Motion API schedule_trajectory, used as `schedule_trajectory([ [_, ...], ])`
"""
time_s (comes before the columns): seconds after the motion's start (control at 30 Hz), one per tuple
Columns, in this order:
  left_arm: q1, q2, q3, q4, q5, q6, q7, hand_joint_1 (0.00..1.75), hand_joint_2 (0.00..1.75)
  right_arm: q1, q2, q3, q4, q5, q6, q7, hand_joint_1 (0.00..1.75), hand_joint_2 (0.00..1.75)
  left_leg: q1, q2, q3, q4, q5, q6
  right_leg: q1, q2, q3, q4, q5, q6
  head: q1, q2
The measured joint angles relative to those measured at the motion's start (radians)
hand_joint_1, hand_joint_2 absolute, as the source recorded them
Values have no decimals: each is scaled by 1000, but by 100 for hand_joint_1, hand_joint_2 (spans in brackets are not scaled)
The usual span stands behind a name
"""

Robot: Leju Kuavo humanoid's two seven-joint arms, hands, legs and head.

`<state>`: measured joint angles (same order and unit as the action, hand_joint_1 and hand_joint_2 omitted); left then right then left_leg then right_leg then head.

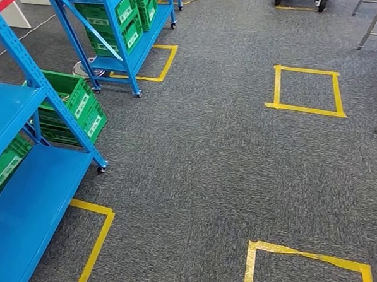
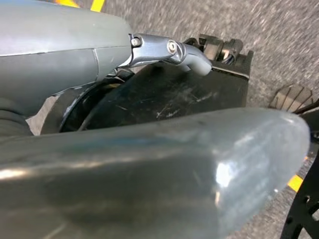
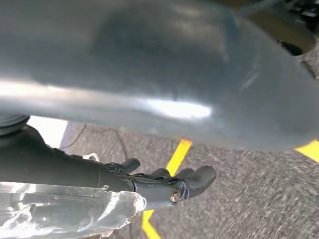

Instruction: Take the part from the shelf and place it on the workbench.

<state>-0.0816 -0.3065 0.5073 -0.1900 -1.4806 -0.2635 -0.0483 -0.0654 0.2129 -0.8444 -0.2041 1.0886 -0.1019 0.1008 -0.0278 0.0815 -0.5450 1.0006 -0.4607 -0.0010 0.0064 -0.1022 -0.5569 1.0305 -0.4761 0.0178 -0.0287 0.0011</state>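
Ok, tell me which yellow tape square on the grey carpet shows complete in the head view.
The yellow tape square at upper right, closed on all four sides. The square at the bottom edge and the one by the near blue metal shelf are cut off.

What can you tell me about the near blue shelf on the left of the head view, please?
The near shelf is a blue painted metal rack with flat decks and slotted angled uprights. It stands on the grey carpet on small castors; one castor shows at its corner. Its foot sits beside a yellow tape outline. A green crate stands behind the lower deck, partly hidden by the upper deck. More green crates are stacked behind it. The visible part of the upper deck looks bare.
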Motion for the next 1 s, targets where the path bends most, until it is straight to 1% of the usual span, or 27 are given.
schedule_trajectory([
  [0.07,2,-1,0,0,0,3,0,0,0,0,0,-1,0,0,0,0,0,0,2,-25,-2,-14,-2,8,1,-21,-3,0,-1,9,-1,0],
  [0.1,3,-2,0,0,-2,5,1,0,0,-1,0,-1,0,1,1,0,0,0,5,-37,-1,-17,0,11,0,-10,-4,6,-7,14,-1,0],
  [0.13,4,-3,0,0,-5,8,4,0,0,-2,0,-1,0,2,1,0,0,0,9,-48,2,-19,2,14,-2,14,-11,26,-20,20,-1,0],
  [0.17,4,-4,-1,0,-9,12,8,0,0,-3,0,-1,0,5,2,0,0,0,13,-58,4,-21,4,17,-5,45,-28,65,-41,26,1,0],
  [0.2,3,-4,-1,0,-13,17,14,0,0,-3,0,-1,0,7,3,2,0,0,15,-69,5,-21,4,19,-7,76,-56,125,-68,30,3,0],
  [0.27,3,-4,-2,0,-15,24,24,0,0,0,0,-1,0,12,3,4,0,0,16,-97,5,-21,5,21,-8,96,-120,249,-110,34,4,0],
  [0.3,2,-4,-2,0,-15,26,28,0,0,2,0,-1,0,13,3,4,0,0,16,-112,6,-21,5,22,-9,98,-138,277,-109,36,5,0],
  [0.33,2,-4,-2,0,-15,26,30,0,0,2,0,-1,0,14,2,4,0,0,17,-126,8,-20,5,21,-10,99,-136,262,-87,36,5,0],
  [0.37,1,-4,-2,0,-15,26,33,0,0,1,0,-1,0,15,1,3,0,0,18,-140,11,-20,4,19,-12,105,-116,214,-51,37,5,0],
  [0.4,-1,-4,-2,0,-15,25,36,0,0,0,0,-1,0,15,-1,2,0,0,20,-154,13,-19,3,16,-16,124,-87,148,-16,39,5,0],
  [0.43,-2,-4,-2,0,-15,25,39,0,0,-1,0,-1,0,16,-2,1,0,0,21,-167,12,-15,0,11,-22,150,-56,82,7,40,6,0],
  [0.47,-4,-4,-2,0,-16,25,43,0,0,-1,1,-1,1,17,-2,-1,0,0,22,-177,10,-12,-1,5,-26,173,-34,37,19,39,6,0],
  [0.5,-6,-4,-2,0,-16,25,48,0,0,-2,1,-1,2,17,-3,-1,0,0,22,-187,5,-9,0,-1,-28,188,-22,14,18,36,6,0],
  [0.53,-7,-3,-2,0,-17,27,53,0,0,-3,2,-1,2,18,-2,-2,0,0,24,-196,0,-9,2,-6,-27,189,-18,8,14,29,5,0],
  [0.57,-8,-3,-2,0,-17,30,58,0,0,-3,2,-1,2,19,-2,-2,0,0,26,-206,-4,-10,4,-11,-26,177,-19,8,15,22,4,0],
  [0.6,-9,-3,-2,0,-19,32,61,0,0,-3,2,-1,2,20,-2,-2,0,0,26,-201,-7,-7,1,-17,-25,165,-18,6,15,14,4,0],
  [0.67,-9,-3,-3,0,-24,37,63,0,0,-3,2,-1,2,23,-2,-2,0,0,24,-157,-35,47,-35,-26,-26,140,-15,2,16,0,-4,0],
  [0.7,-10,-2,-3,0,-26,38,63,0,0,-2,2,-1,2,23,-2,-2,0,0,22,-127,-62,103,-66,-30,-23,126,-15,1,15,-5,-7,0],
  [0.73,-11,-1,-3,0,-28,40,63,0,0,-1,2,-2,2,24,-2,-1,0,0,22,-108,-95,170,-97,-33,-21,111,-15,1,14,-8,-10,0],
  [0.77,-13,0,-4,0,-28,41,63,0,0,1,2,-2,2,24,-2,-1,0,0,22,-99,-123,228,-118,-34,-19,94,-14,1,13,-10,-10,0],
  [0.8,-15,1,-4,0,-30,43,63,0,0,1,2,-2,2,24,-2,-1,0,0,22,-96,-136,259,-119,-34,-17,78,-13,1,11,-11,-11,0],
  [0.83,-14,2,-5,-1,-32,44,63,0,0,0,2,-2,2,24,-1,0,0,0,22,-94,-133,256,-103,-32,-16,64,-12,1,10,-12,-11,0],
  [0.87,-12,3,-6,-1,-34,44,63,0,0,-1,2,-2,2,24,-1,0,0,0,21,-89,-111,216,-71,-28,-14,52,-9,1,8,-12,-11,0],
  [0.9,-9,3,-8,-1,-36,44,63,0,0,-3,2,-2,2,24,-1,0,0,0,19,-71,-78,154,-33,-23,-13,42,-7,1,7,-11,-11,0],
  [0.93,-5,3,-9,-1,-36,44,64,0,0,-3,2,-2,2,24,-1,0,0,0,14,-45,-48,91,-7,-17,-10,32,-4,2,4,-8,-11,0],
  [0.97,-2,3,-9,-1,-35,42,64,0,0,-4,2,-2,2,24,-1,0,0,0,10,-21,-23,38,7,-11,-7,24,-4,4,3,-4,-11,0],
  [1.0,0,3,-9,-1,-32,40,65,0,0,-4,2,-2,3,24,-1,0,0,0,5,-5,-12,7,9,-6,-4,13,-4,4,1,0,-11,0],
])
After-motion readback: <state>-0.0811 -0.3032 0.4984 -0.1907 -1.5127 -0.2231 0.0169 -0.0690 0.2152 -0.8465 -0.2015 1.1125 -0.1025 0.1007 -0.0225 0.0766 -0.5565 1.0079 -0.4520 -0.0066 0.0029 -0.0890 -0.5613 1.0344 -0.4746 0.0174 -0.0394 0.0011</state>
